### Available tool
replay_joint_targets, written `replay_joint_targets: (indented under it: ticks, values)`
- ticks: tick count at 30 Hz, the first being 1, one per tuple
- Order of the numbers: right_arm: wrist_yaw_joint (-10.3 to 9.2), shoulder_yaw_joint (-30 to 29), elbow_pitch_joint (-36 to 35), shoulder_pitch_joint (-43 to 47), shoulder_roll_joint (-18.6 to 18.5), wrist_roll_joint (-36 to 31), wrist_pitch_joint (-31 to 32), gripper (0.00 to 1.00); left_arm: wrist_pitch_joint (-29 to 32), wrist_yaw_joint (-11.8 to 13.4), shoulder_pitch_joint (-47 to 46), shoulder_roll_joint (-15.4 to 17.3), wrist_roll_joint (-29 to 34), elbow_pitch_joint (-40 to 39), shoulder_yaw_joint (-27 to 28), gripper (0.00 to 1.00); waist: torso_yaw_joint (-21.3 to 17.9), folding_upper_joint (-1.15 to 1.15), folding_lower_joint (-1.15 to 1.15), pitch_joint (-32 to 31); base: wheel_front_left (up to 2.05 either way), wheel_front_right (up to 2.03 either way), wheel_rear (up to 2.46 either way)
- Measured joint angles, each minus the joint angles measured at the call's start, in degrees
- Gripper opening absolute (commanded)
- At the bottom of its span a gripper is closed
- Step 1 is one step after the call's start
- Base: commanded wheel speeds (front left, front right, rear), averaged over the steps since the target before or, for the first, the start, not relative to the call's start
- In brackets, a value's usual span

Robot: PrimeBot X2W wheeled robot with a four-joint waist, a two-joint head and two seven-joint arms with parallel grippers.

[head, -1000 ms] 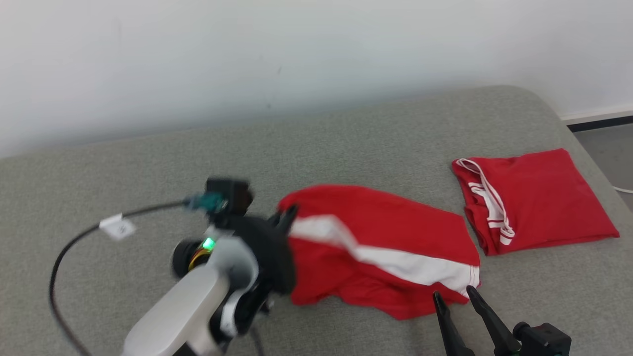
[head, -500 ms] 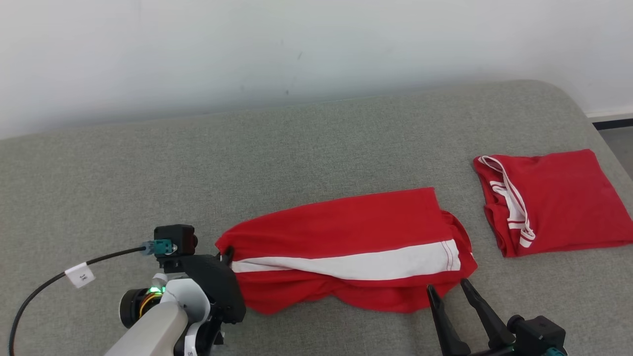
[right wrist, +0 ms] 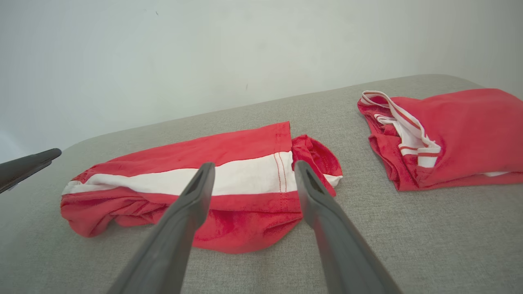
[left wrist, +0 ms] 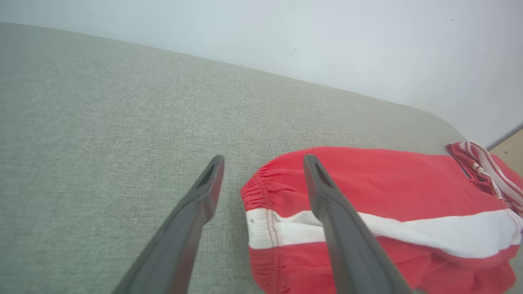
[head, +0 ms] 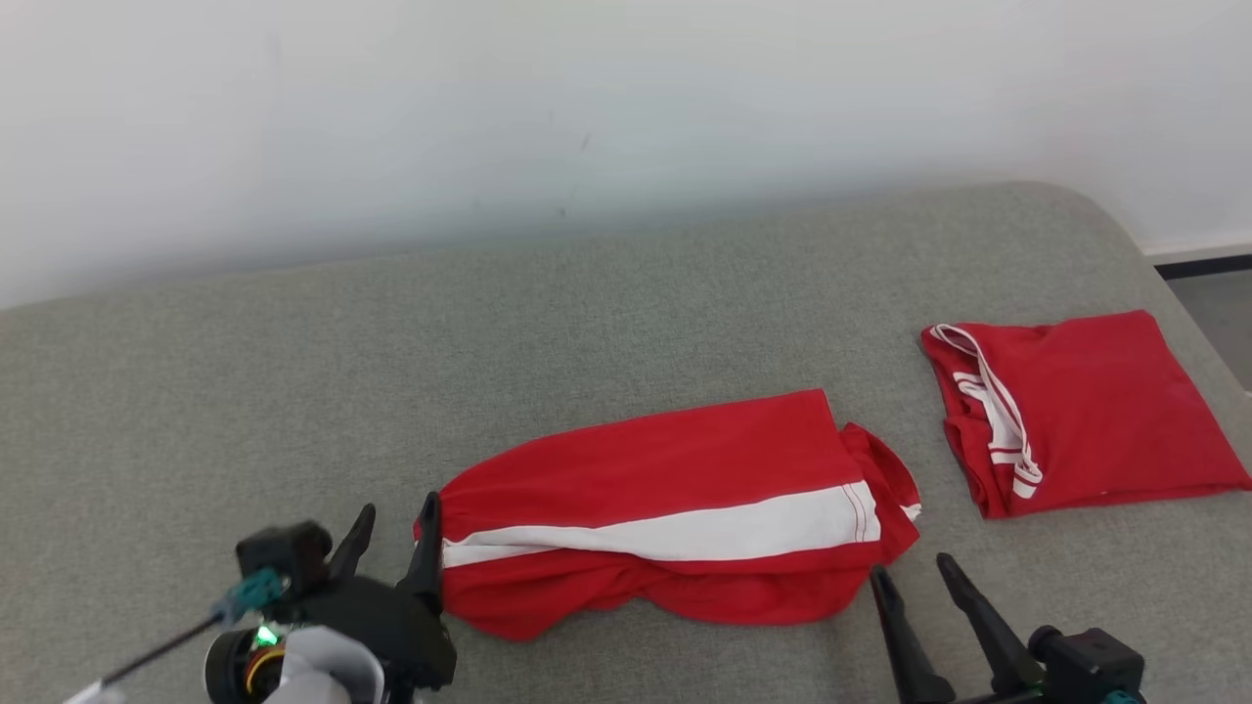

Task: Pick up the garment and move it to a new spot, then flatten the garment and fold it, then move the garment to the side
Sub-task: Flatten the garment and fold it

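On the grey padded surface (head: 587,323) the red garment (head: 675,508) lay stretched out; my left fingers (head: 425,557) stood apart beside its waistband, my right fingers (head: 968,611) apart near its other end.

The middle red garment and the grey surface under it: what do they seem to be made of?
Red garment: likely a soft knit cloth, matte; it rumples and is gathered at one end. Grey surface: apparently woven upholstery, matte, with a fine flecked weave.
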Motion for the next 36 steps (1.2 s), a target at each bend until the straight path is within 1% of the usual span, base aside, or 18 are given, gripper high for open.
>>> replay_joint_targets:
  ticks: [2, 4, 6, 8, 11, 13, 16, 18, 21, 22, 25, 28, 32, 36]
  values:
    - [0.0, -1.0, -0.2, 0.3, 0.0, 0.0, 0.0, 1.0, -3.0, -0.5, 2.3, 0.1, 1.2, -1.4, 1.5, 1.0, 0.2, 0.0, 0.0, -0.6, 0.0, 0.0, 0.0]
    - [0.0, -1.8, -0.4, 0.6, 0.0, -0.1, 0.0, 1.0, -3.7, -1.0, 4.8, 0.1, 3.9, -3.9, 4.1, 1.0, 0.7, 0.0, 0.0, -0.9, 0.0, 0.0, 0.0]
    - [0.0, -2.5, -0.6, 0.8, 0.0, -0.4, 0.0, 1.0, -3.7, -1.3, 7.6, -0.9, 9.5, -9.5, 10.2, 1.0, 1.4, 0.0, 0.0, -1.2, 0.0, 0.0, 0.0]
    - [0.0, -2.8, -0.9, 0.8, 0.0, -0.5, 0.0, 1.0, -3.9, -2.1, 11.6, -2.7, 15.4, -14.9, 16.3, 1.0, 2.2, 0.0, 0.0, -1.4, 0.0, 0.0, 0.0]
    - [0.0, -3.3, -1.0, 0.8, -0.1, -0.6, 0.0, 1.0, -3.9, -4.7, 19.2, -5.7, 24.0, -19.5, 22.1, 1.0, 3.1, 0.0, 0.0, -1.8, 0.0, 0.0, 0.0]
    - [0.0, -3.6, -0.8, 0.9, -0.1, -0.7, 0.0, 1.0, -3.9, -6.3, 22.5, -7.4, 29.0, -22.0, 25.6, 1.0, 3.7, 0.0, 0.0, -2.2, 0.0, 0.0, 0.0]
    - [0.0, -4.6, -0.7, 1.2, -0.1, -0.9, -0.1, 1.0, -3.9, -8.8, 26.8, -9.9, 35.0, -24.6, 30.1, 1.0, 4.4, 0.0, -0.01, -2.8, 0.0, 0.0, 0.0]
    - [0.0, -5.2, -0.4, 1.5, -0.1, -0.9, -0.4, 1.0, -3.9, -10.6, 29.2, -11.1, 37.5, -24.9, 32.5, 1.0, 4.7, 0.0, 0.0, -3.3, 0.0, 0.0, 0.0]
    - [0.0, -6.2, 0.2, 2.3, -0.2, -0.9, -0.5, 1.0, -3.9, -12.6, 31.5, -12.3, 39.9, -24.3, 35.9, 1.0, 5.3, 0.0, -0.01, -4.0, 0.0, 0.0, 0.0]
    - [0.0, -6.2, 0.2, 2.3, -0.2, -0.9, -0.5, 1.0, -3.9, -12.6, 31.5, -12.3, 39.9, -24.3, 35.9, 1.0, 5.3, 0.0, -0.01, -4.0, 0.0, 0.0, 0.0]
    - [0.0, -6.8, 0.4, 2.7, -0.3, -0.9, -0.8, 1.0, -3.9, -14.2, 32.3, -13.0, 41.8, -24.1, 38.4, 1.0, 5.7, -0.01, -0.01, -4.5, 0.0, 0.0, 0.0]
    - [0.0, -7.2, 0.9, 3.4, -0.4, -0.9, -0.9, 1.0, -3.9, -15.6, 32.4, -13.4, 43.1, -23.1, 39.2, 1.0, 6.0, 0.0, -0.01, -4.9, 0.0, 0.0, 0.0]
    - [0.0, -7.2, 1.5, 3.9, -0.6, -0.8, -0.9, 1.0, -3.9, -16.5, 32.7, -13.9, 43.3, -22.3, 39.3, 1.0, 6.0, 0.0, -0.01, -5.3, 0.0, 0.0, 0.0]
    - [0.0, -7.2, 1.5, 4.2, -0.6, -0.7, -0.9, 1.0, -3.9, -16.6, 32.8, -14.1, 43.4, -22.3, 39.8, 1.0, 5.7, -0.01, 0.0, -5.1, 0.0, 0.0, 0.0]
